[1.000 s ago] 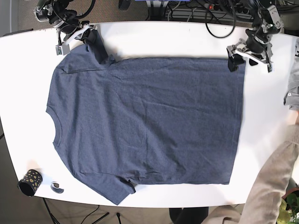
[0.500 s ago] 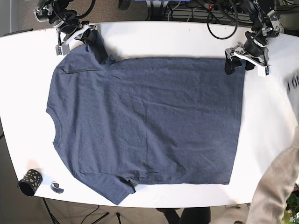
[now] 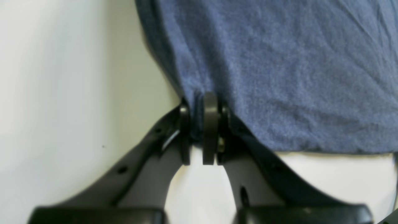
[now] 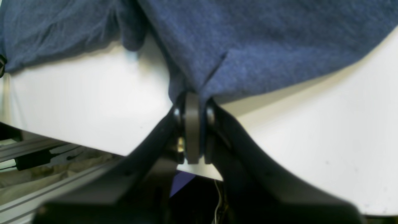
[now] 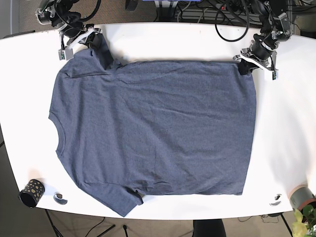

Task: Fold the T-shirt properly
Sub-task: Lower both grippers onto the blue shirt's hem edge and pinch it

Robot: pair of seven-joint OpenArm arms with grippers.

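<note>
The T-shirt (image 5: 153,133) is spread flat on the table (image 5: 197,39); its far hem corner has just been clamped in the left gripper (image 3: 202,130), the sleeve pinched by the right gripper (image 4: 192,124), so the fold can begin

Left hand (image 3: 202,124) and right hand (image 4: 192,124) apparently both clamped tight.

Both arms are black, jointed and draped in black cables. The left gripper (image 3: 199,124) and right gripper (image 4: 192,124) look alike — matte black curved fingers dotted with small round holes, flat dark pads, a brass-coloured screw near each tip — on white brackets.
</note>
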